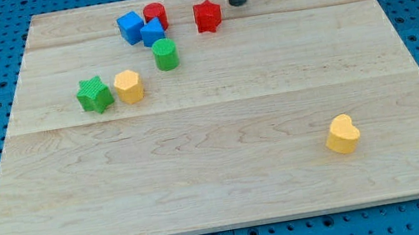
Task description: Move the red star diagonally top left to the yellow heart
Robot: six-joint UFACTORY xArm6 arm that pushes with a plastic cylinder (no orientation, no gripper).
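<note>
The red star lies near the view's top, a little right of centre on the wooden board. The yellow heart lies far off at the lower right. My tip is the end of the dark rod coming down from the top edge. It stands just to the right of the red star, slightly above it, with a small gap between them.
A red cylinder, two blue blocks and a green cylinder cluster left of the red star. A green star and a yellow hexagon block lie further left. Blue pegboard surrounds the board.
</note>
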